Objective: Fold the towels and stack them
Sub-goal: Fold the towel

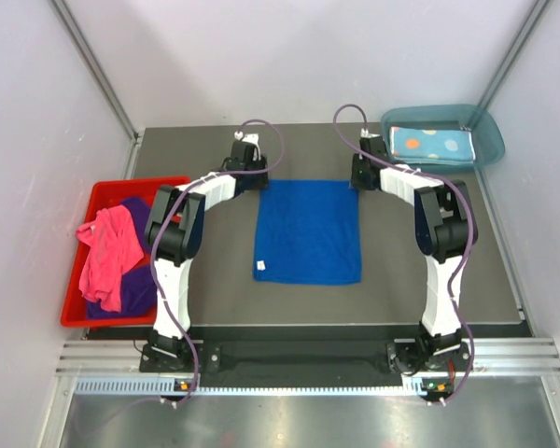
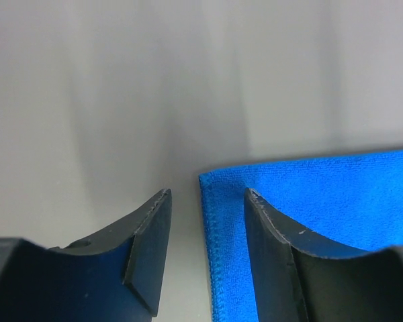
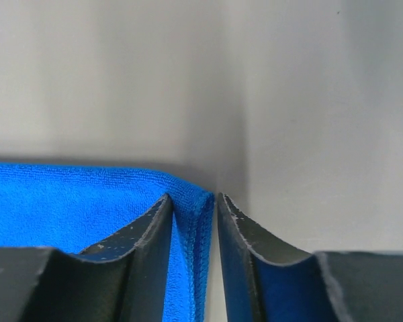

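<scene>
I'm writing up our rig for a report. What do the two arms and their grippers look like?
The left arm and right arm match: white links with bulky black joints. A purple-grey cable loops along each. The left gripper and right gripper have black wedge-shaped fingers tapering to thin tips, scuffed with pale specks.

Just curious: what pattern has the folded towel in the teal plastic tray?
Light blue towel with coloured dots; top external view shows best.

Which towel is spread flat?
The royal blue towel, mid-table; pink and purple lie crumpled in the red bin, the dotted one folded in the tray.
</scene>
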Available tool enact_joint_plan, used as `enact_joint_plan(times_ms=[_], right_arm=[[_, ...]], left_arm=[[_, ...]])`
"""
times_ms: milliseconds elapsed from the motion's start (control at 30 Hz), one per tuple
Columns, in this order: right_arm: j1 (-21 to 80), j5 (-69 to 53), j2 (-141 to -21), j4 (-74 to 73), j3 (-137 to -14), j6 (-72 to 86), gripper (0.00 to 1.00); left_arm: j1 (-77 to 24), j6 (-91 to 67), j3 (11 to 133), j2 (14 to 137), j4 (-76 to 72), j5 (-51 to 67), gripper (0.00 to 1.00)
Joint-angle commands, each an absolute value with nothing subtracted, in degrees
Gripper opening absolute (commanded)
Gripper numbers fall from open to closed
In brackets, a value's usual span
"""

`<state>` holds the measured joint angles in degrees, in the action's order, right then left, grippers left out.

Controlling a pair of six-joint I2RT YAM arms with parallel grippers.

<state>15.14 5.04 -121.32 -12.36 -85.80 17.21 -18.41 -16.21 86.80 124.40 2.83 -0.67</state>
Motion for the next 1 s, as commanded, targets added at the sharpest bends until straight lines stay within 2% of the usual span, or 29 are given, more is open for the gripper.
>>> enact_joint_plan(times_ms=[0,133,367,533,767,867,967], right_arm=[[14.06,1.67,-121.46,-9.4,-85.69,17.67,0.32],[14.06,0.97,-121.82,-9.58,-86.13,17.67,0.29],[14.15,0.88,-121.9,-10.02,-86.48,17.58,0.23],[13.89,0.88,-121.82,-10.11,-86.66,17.67,0.2],[13.71,0.7,-121.99,-10.46,-87.98,17.49,0.07],[13.62,0.53,-121.99,-10.28,-88.15,17.58,0.01],[13.53,0.26,-122.17,-9.67,-88.33,17.58,0.0]], left_arm=[[-17.75,-18.19,85.96,126.74,1.85,1.85,0.52],[-17.67,-18.72,86.04,127.26,1.85,2.63,0.49],[-17.67,-19.6,85.96,127.79,1.58,4.22,0.36],[-17.58,-19.95,85.61,127.71,1.41,3.96,0.21],[-17.58,-20.83,85.61,127.18,0.09,2.29,0.04],[-17.58,-21.88,85.52,126.65,-2.28,1.06,0.0],[-17.58,-22.76,85.52,126.12,-4.21,0.53,0.0]])
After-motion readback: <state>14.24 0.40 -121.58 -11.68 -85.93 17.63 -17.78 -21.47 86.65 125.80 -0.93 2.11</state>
